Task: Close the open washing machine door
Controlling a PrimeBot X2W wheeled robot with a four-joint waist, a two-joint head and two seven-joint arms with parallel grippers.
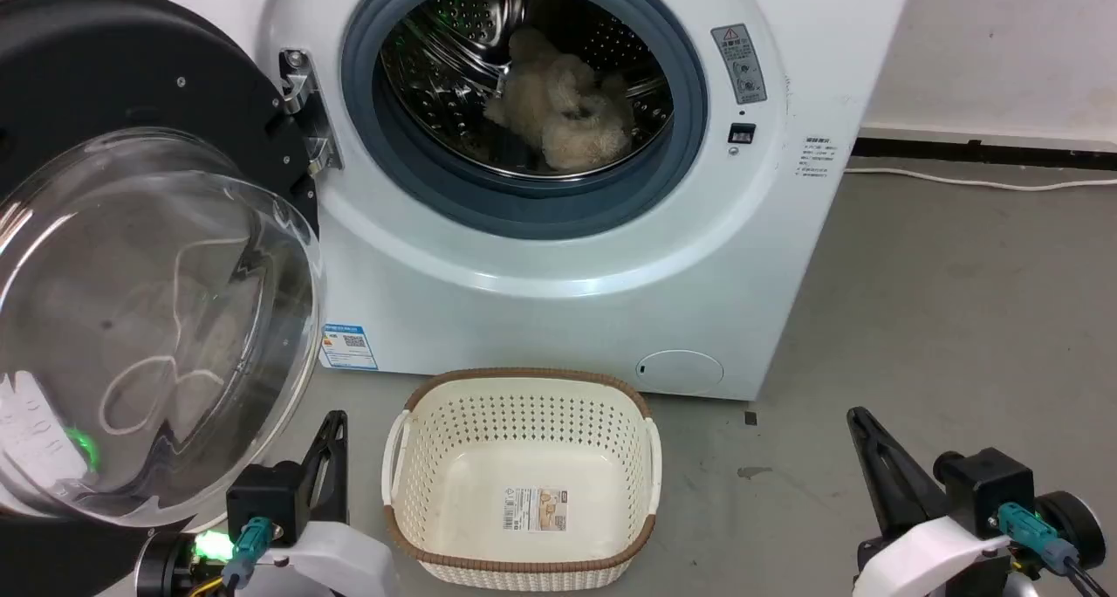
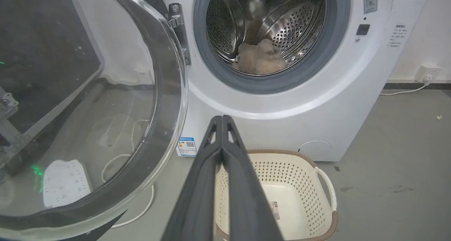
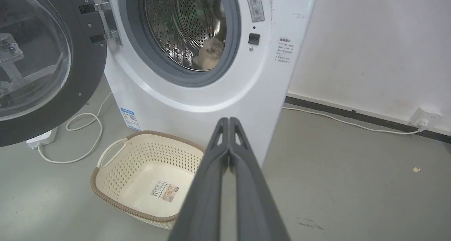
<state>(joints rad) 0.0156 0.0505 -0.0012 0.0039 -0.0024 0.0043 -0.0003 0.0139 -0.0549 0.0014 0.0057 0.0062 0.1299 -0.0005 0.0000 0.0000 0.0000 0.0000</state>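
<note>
Head view: bulging glass door

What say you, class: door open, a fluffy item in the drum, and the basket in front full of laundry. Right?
No: the head view shows the basket empty of laundry. The washing machine door is open, and the fluffy item does lie in the drum.

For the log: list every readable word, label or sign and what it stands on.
Nothing is legible.
Grey sticker on the washing machine: warning triangle, print too small.
Blue label, low front: QR code, blurred.
Black print, right edge: too small.
Sticker in the laundry basket: blurred.
</note>
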